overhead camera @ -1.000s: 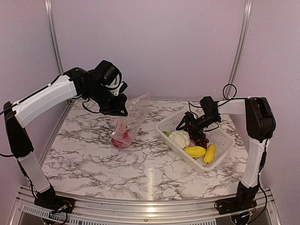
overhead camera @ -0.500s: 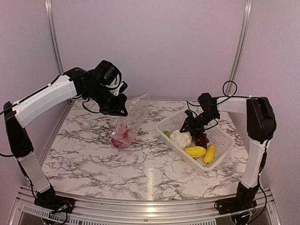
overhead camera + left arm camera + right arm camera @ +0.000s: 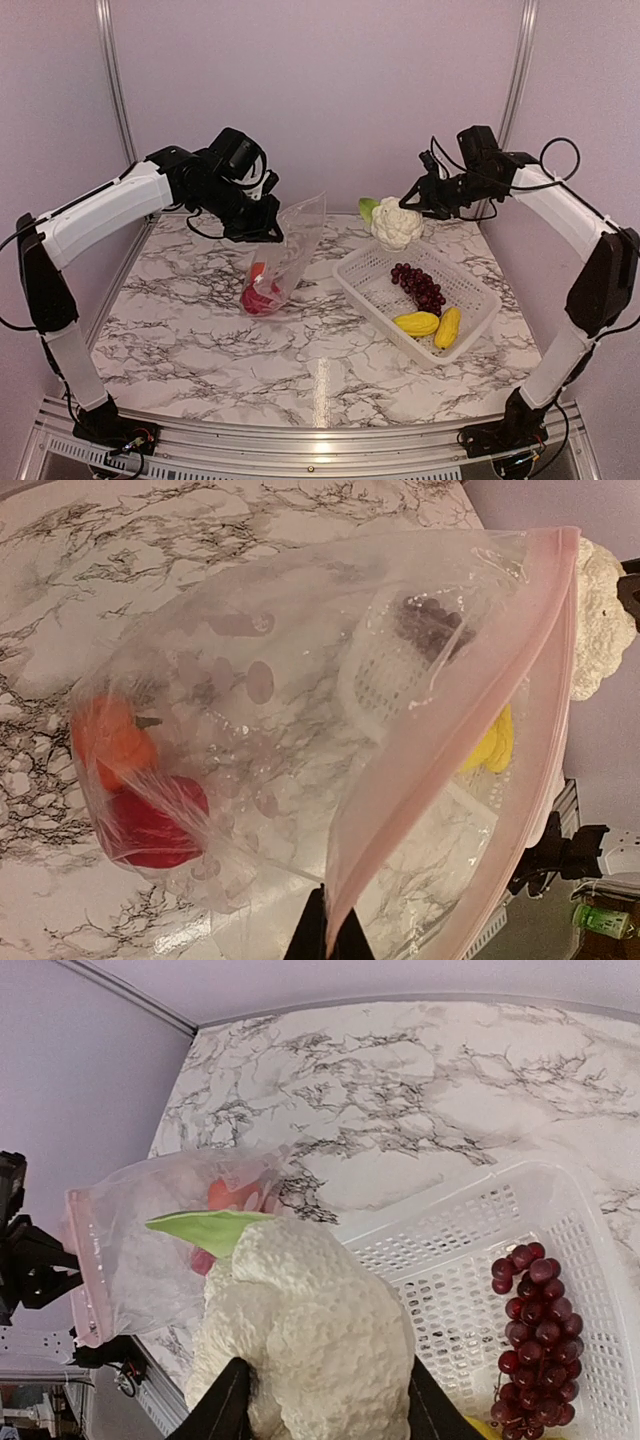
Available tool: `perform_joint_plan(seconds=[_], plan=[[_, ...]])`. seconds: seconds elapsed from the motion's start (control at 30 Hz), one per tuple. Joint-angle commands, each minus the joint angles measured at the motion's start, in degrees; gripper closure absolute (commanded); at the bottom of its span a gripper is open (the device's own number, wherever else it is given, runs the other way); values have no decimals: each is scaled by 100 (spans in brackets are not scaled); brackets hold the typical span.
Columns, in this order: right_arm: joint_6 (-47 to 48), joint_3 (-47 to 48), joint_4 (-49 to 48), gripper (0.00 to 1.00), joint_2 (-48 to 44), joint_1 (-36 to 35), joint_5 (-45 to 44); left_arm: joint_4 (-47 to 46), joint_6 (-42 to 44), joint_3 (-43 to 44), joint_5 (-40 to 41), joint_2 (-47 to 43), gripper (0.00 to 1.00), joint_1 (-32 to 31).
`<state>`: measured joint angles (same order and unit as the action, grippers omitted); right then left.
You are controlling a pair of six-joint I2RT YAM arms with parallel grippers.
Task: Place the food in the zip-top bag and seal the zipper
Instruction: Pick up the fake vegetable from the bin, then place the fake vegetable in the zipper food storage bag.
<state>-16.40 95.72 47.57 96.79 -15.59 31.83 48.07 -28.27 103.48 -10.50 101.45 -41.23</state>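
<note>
Above the far rim of the white lattice basket (image 3: pixel 352 284), the right gripper (image 3: pixel 408 200) grasps the white cauliflower (image 3: pixel 397 225) and holds it in the air, clear of the basket and of the marble table (image 3: pixel 200 340). The right wrist view shows its two fingers (image 3: pixel 225 1405) pressed against either side of the cauliflower, with a green leaf (image 3: pixel 205 1228) sticking out of the head towards the bag. In the basket lie the dark purple grape bunch (image 3: pixel 420 285) and, at its near end, the two yellow pieces (image 3: pixel 416 323), side by side and touching.

On the left half of the table, the left gripper (image 3: pixel 262 225) is clenched on the upper edge of the zip-top bag (image 3: pixel 288 250), holding it up so that its bottom rests on the marble. The orange fruit (image 3: pixel 115 742) and the red piece (image 3: pixel 150 820) lie in the bottom of the bag, the orange one just above the red. The zipper (image 3: pixel 470 710), a pale pink strip, runs along the mouth edge; the left wrist view shows the mouth gaping, the two sides of the strip apart. The cauliflower hangs beside the bag's mouth, not touching it.
</note>
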Motion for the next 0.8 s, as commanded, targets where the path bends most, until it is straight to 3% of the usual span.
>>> perform_joint_plan(seconds=[0.0,0.3,0.5,0.77], plan=[[-941,237,-621,94,-508,-48,688,-500,-331,275,-33,329,100,34],[-2379,385,-1892,96,-754,-707,1249,-960,-780,763,126,891,100,19],[-2583,496,-2088,100,-308,-1246,959,-1266,-1041,799,11,977,100,10],[-3296,130,-2773,100,-58,-1358,660,-1817,-1397,444,-106,690,100,1]])
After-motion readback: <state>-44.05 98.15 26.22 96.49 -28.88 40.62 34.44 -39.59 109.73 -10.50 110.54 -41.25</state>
